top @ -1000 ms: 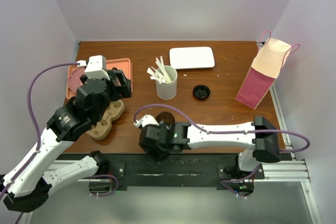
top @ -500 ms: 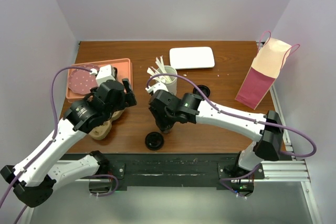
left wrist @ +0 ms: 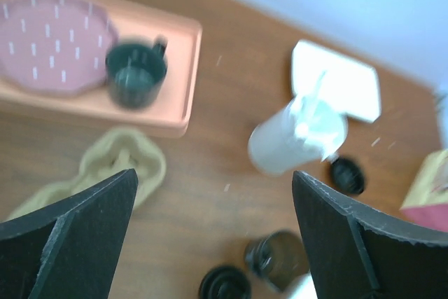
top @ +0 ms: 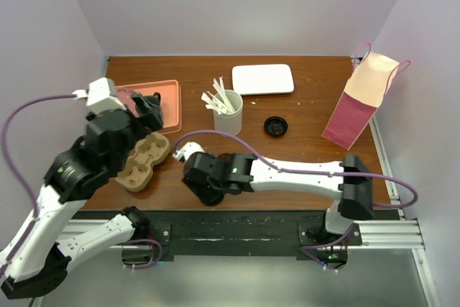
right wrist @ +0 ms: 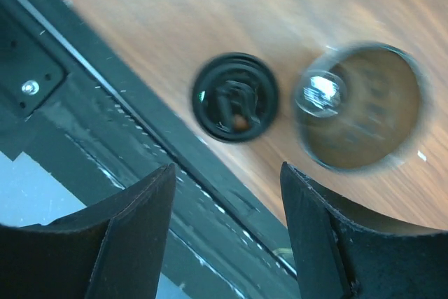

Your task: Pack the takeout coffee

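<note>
Overhead view of a brown wooden surface (top: 309, 163) with two robot arms. The right claw (right wrist: 225, 173) hangs near the front edge. Its two dark fingers (right wrist: 133, 232) are spread apart and grasp nothing. Below it stands the takeout coffee (right wrist: 360, 106), a small dark cup. It is blurred, but its top is uncovered and shows a brownish inside. A round black lid (right wrist: 234, 97) lies flat on the surface just beside the cup, close to the edge. In the overhead view the right claw hides the cup.

The left claw (left wrist: 215, 176) is raised over the left side, released wide and holding nothing. Beneath it, an orange tray (left wrist: 183, 68) holds a pink plate (left wrist: 52, 40) and a dark mug (left wrist: 135, 73). A tan cup carrier (top: 144, 163) lies in front of the tray.

At the centre, a white cup (top: 228, 116) holds pale stirrers. Behind it sits a white rectangular dish (top: 262, 79). A second black lid (top: 277, 126) lies to the right of the white cup. A pink paper bag (top: 359, 102) stands upright at the far right.
</note>
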You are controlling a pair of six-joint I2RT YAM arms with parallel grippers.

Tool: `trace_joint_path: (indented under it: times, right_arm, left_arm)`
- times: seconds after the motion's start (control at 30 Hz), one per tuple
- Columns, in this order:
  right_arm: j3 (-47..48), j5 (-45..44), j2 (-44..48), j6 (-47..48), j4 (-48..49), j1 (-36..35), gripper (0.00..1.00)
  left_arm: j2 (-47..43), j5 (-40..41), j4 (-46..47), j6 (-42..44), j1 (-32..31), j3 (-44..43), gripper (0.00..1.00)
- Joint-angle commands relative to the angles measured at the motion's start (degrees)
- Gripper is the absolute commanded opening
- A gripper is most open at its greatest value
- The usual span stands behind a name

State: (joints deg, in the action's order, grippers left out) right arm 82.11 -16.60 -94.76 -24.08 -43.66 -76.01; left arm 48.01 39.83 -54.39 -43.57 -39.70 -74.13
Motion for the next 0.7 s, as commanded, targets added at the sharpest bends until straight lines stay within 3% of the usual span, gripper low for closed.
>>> trace_joint_path:
  times: [0.0,0.17,0.67]
  right_arm:
    - [3.67,1.65,-6.21,5.44,3.40,-2.13,0.66]
    - [4.12,3.15,-11.14,10.79,3.76,-1.69,0.68]
    - [2.89,5.70,-16.07,11.51,4.90,2.18,0.77]
  left_arm:
    - [-4.41,6.48,9.11,9.45,0.33,-5.50,0.98]
    - [-5.56,7.89,12.29,13.60,0.42,-6.46,0.98]
    - [-4.15,6.66,12.64,14.66,0.33,-5.24,0.98]
